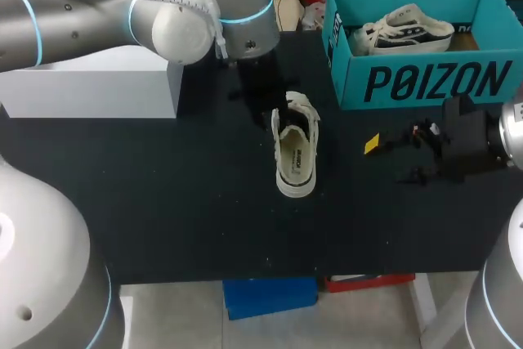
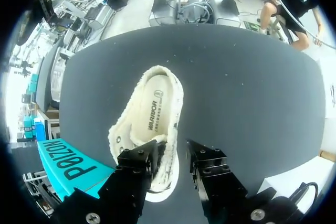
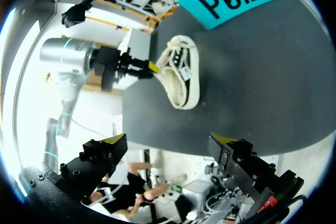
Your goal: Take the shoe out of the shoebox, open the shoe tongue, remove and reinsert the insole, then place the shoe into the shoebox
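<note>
Status: cream canvas lace-up shoe (image 1: pixel 295 149) lies on black tabletop (image 1: pixel 163 202), laced end at left claw (image 2: pixel 177 157), can't tell if pinched. Right claw (image 3: pixel 168 145) spread wide, shoe well ahead of it. Risk imo: heel unpinned, so tongue tug drags whole shoe.

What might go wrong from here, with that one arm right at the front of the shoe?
1. The shoe stands loose on the table. The left gripper is at its lace end, and the right gripper is open and well apart from it. A pull on the tongue may drag or tip the shoe rather than open it.
2. The shoebox already holds a second shoe, so putting this one back may be a tight fit.
</note>
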Tool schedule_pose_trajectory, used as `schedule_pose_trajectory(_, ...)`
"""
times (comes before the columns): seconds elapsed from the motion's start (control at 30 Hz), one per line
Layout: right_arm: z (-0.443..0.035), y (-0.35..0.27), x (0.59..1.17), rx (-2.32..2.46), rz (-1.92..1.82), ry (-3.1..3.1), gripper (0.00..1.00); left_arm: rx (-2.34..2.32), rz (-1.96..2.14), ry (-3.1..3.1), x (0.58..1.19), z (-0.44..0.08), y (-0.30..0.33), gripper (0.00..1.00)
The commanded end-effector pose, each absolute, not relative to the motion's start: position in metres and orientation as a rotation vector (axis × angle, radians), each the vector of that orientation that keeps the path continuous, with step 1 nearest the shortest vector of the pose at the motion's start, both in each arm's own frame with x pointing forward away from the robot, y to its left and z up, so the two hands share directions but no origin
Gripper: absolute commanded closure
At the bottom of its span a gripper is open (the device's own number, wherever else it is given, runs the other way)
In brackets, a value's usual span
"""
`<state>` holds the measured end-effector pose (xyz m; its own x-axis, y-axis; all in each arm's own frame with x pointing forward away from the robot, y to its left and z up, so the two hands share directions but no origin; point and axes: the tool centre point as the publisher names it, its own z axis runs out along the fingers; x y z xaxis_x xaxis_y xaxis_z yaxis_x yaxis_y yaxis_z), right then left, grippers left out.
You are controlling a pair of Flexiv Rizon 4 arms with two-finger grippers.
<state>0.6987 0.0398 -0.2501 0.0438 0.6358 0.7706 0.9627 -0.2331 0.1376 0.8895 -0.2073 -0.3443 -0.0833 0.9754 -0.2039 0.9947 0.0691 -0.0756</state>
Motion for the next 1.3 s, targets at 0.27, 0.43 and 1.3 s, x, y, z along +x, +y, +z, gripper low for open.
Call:
schedule_pose_trajectory(0.27,-0.25,0.041,0.699,-1.911,-1.041,-1.607,0.0,2.119,-0.253,2.216,0.891,-0.378,-0.212,0.66)
schedule_pose_trajectory(0.43,-0.25,0.041,0.699,-1.911,-1.041,-1.607,0.0,2.143,-0.241,2.219,0.892,-0.395,-0.21,0.68)
schedule_pose_trajectory(1.3,-0.25,0.041,0.699,-1.911,-1.041,-1.607,0.0,2.235,-0.274,2.082,0.893,-0.401,-0.221,1.0)
